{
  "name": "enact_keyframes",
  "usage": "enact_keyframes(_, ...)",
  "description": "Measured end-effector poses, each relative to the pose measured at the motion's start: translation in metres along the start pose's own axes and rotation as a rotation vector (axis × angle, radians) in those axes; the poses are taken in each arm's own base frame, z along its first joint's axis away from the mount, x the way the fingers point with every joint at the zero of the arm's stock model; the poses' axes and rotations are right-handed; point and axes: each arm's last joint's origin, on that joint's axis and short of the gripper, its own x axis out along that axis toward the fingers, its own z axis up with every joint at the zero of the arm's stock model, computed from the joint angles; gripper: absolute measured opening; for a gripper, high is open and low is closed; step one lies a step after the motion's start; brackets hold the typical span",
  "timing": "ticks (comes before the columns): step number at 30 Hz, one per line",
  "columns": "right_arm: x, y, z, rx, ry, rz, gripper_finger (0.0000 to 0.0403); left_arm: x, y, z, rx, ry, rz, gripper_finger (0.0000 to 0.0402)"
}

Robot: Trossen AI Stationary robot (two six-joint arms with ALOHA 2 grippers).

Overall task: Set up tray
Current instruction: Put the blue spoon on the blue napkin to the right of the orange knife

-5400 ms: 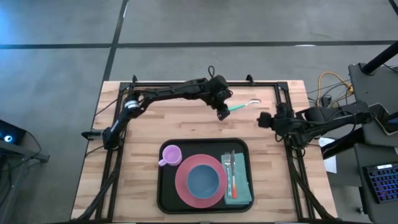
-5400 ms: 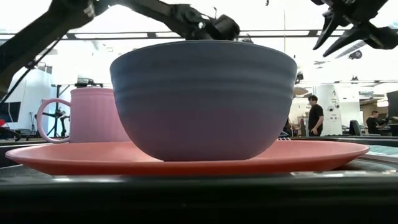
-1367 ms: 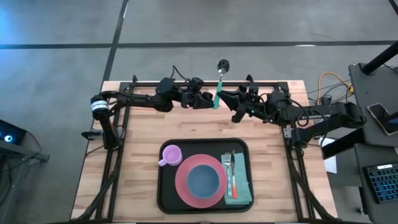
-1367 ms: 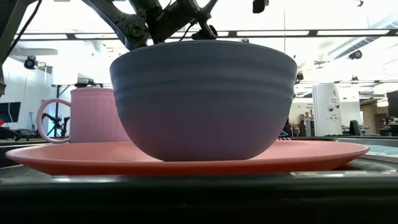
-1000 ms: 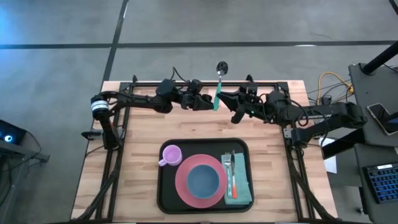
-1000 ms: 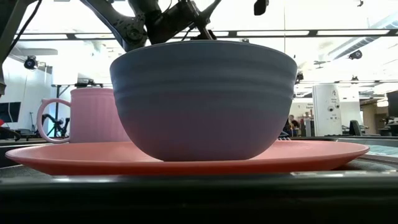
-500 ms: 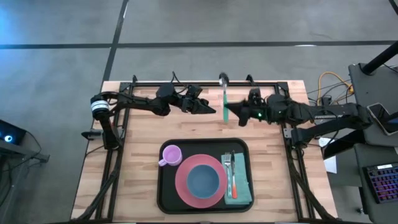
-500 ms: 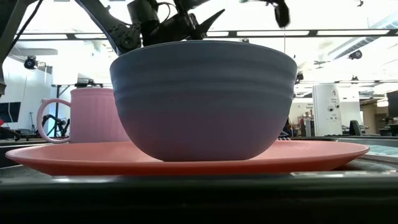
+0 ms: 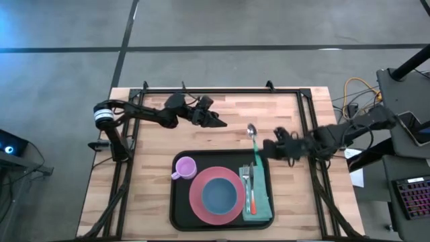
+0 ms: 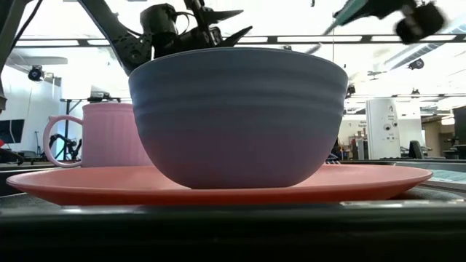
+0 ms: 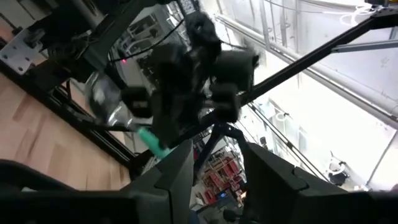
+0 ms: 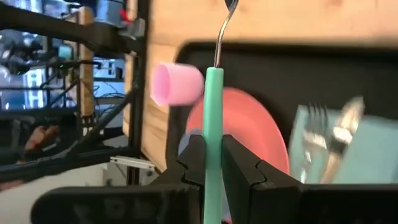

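A spoon (image 9: 254,142) with a green handle and a metal bowl (image 9: 252,129) hangs over the far right corner of the black tray (image 9: 177,216), and my right gripper (image 9: 267,149) is shut on it. In the tray stand a pink cup (image 9: 185,167) and a blue bowl (image 9: 220,195) on a pink plate (image 9: 199,202); a fork and knife lie on a teal napkin (image 9: 262,207). My left gripper (image 9: 219,123) hovers open and empty over the table's far middle, left of the spoon. My right gripper pinches the spoon's green handle (image 12: 213,134) between its two fingers, which lie across it. It comes from the table's right side, slanting down. The spoon is clear of the tray, its bowl (image 12: 231,5) pointing toward the far edge.
Bare wood lies left and right of the tray and between it and the far edge. A black frame rail (image 9: 222,90) runs along the far edge and down both sides. Beyond the table, the low view shows a room with equipment.
My right gripper has carried the spoon away from the left gripper, from the far edge toward the near edge and down, and has rolled its wrist; the spoon is now over the tray's far right corner. My left gripper, still open, has drawn back a little to the left and risen.
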Motion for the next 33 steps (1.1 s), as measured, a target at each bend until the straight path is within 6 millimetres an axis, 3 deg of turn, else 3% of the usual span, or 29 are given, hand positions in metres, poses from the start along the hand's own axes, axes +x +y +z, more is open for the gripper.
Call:
enact_keyframes(7, 0.003, -0.039, -0.057, 0.203, 0.002, -0.054, 0.0022, -0.002, 0.000, -0.002, 0.015, 0.001, 0.002, 0.0123)
enact_keyframes(10, 0.009, -0.050, -0.081, 0.170, 0.033, -0.083, 0.0022, -0.002, 0.000, -0.002, 0.015, 0.001, 0.003, 0.0123)
enact_keyframes(18, 0.047, -0.069, -0.126, 0.109, 0.080, -0.170, 0.0022, -0.002, 0.000, -0.002, 0.014, 0.002, 0.002, 0.0123)
enact_keyframes(25, 0.073, -0.081, -0.143, 0.098, 0.059, -0.197, 0.0022, -0.002, -0.001, -0.003, -0.006, 0.004, 0.002, 0.0123)
enact_keyframes(33, 0.085, -0.091, -0.150, 0.079, 0.052, -0.251, 0.0022, -0.002, 0.000, -0.004, -0.010, 0.006, 0.005, 0.0123)
